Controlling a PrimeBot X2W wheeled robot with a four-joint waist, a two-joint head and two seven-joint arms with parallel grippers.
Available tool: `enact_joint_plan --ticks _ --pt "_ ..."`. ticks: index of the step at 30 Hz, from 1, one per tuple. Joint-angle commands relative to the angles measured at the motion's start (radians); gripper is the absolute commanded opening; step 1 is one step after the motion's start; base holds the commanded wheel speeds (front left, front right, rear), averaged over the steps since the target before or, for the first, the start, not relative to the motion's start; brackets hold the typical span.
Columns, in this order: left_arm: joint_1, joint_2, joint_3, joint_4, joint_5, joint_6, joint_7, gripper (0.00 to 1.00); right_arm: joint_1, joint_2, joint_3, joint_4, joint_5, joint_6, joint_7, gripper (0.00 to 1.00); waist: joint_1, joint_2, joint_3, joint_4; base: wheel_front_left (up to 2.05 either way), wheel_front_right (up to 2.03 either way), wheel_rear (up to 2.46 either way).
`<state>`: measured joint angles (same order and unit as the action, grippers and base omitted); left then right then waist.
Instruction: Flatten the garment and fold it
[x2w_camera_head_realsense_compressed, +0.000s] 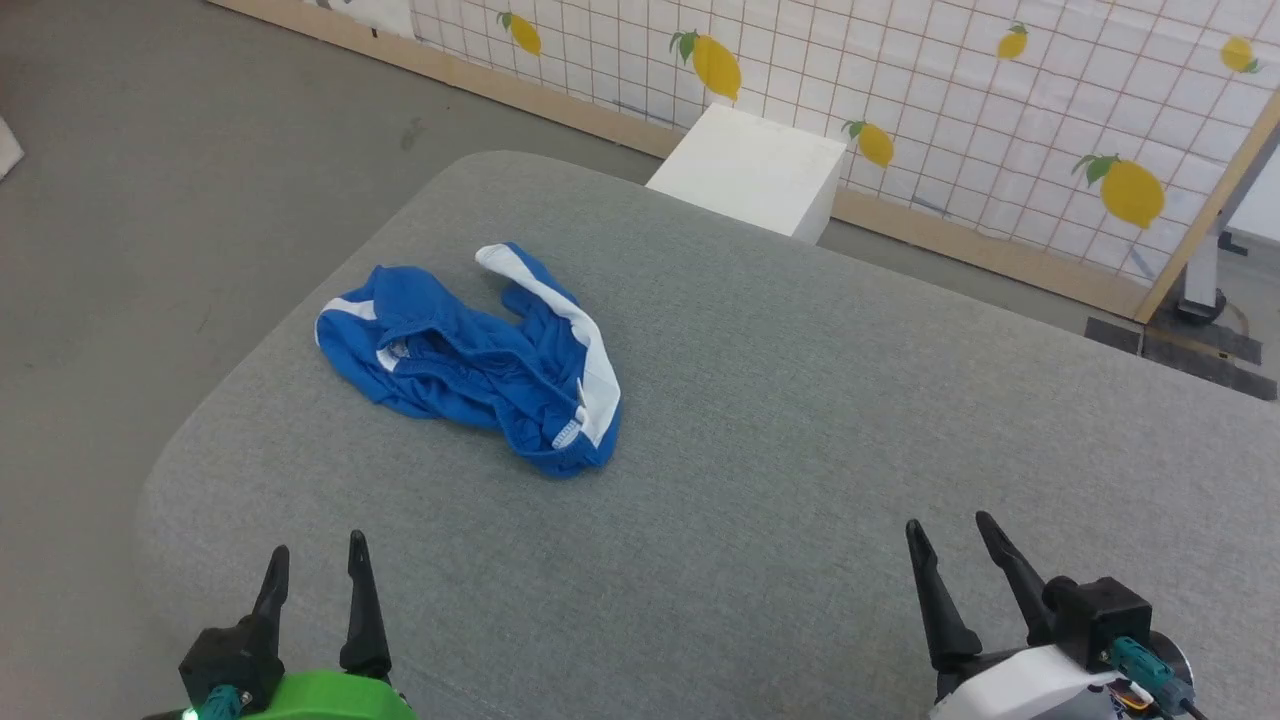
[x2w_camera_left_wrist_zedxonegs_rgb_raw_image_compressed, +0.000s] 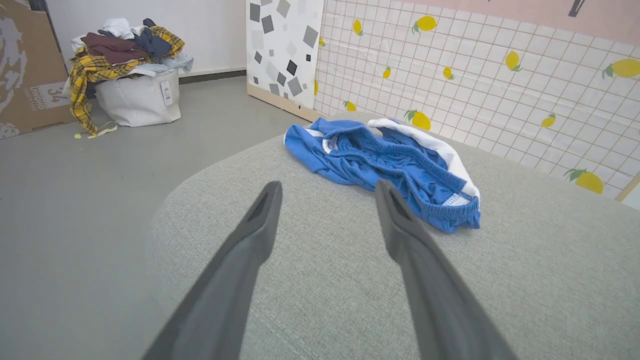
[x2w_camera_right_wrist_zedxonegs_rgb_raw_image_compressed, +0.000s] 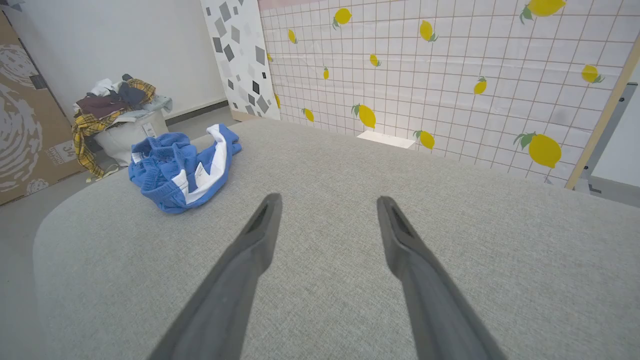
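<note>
The garment (x2w_camera_head_realsense_compressed: 470, 360) lies in a crumpled heap on the grey padded counter (x2w_camera_head_realsense_compressed: 800, 400), toward its far left corner and close to its left edge. It is not yet flattened. Both the left jaws and the right jaws stand wide and empty over the counter's near edge, well apart from the cloth.

The heap is bunched with the waistband turned up and layers overlapping. I judge that a pinch could catch two layers at once, so the shorts would lift as a clump instead of opening. Because they sit so near the counter's left edge, a tug that way could drag them onto the floor.

The head view gives the plan from above, with heap and both sets of jaws on one counter. The left wrist view looks low across the counter and brings out the gathered elastic and a stitched hem (x2w_camera_left_wrist_zedxonegs_rgb_raw_image_compressed: 455, 200). The right wrist view sees the white side panel (x2w_camera_right_wrist_zedxonegs_rgb_raw_image_compressed: 212, 165) broadside. Both wrist views also take in a full laundry bag (x2w_camera_left_wrist_zedxonegs_rgb_raw_image_compressed: 135, 95) on the floor beyond the counter's left side.
</note>
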<state>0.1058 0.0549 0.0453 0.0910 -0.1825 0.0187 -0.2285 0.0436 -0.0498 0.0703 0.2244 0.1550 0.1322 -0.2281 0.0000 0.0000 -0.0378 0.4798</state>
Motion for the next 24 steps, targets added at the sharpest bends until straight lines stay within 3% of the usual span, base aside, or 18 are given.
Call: enact_joint_plan --ticks 1,12,24 --pt "0.020 -0.003 0.002 0.003 -0.017 0.005 -0.011 1.00 0.017 0.000 -0.001 -0.002 -0.007 -0.001 -0.012 1.00 0.0000 0.0000 -0.003 0.008 0.00 0.00 0.00" --pt "0.027 0.001 0.004 -0.003 -0.025 0.012 -0.033 1.00 0.022 0.000 -0.005 -0.004 -0.009 -0.002 -0.034 1.00 0.0000 0.0000 -0.006 0.049 0.00 0.00 0.00" --pt "0.022 0.009 -0.004 -0.005 -0.038 0.015 -0.019 1.00 0.017 0.000 -0.003 -0.004 -0.005 -0.002 -0.034 1.00 0.0000 0.0000 0.005 0.039 0.00 0.00 0.00"
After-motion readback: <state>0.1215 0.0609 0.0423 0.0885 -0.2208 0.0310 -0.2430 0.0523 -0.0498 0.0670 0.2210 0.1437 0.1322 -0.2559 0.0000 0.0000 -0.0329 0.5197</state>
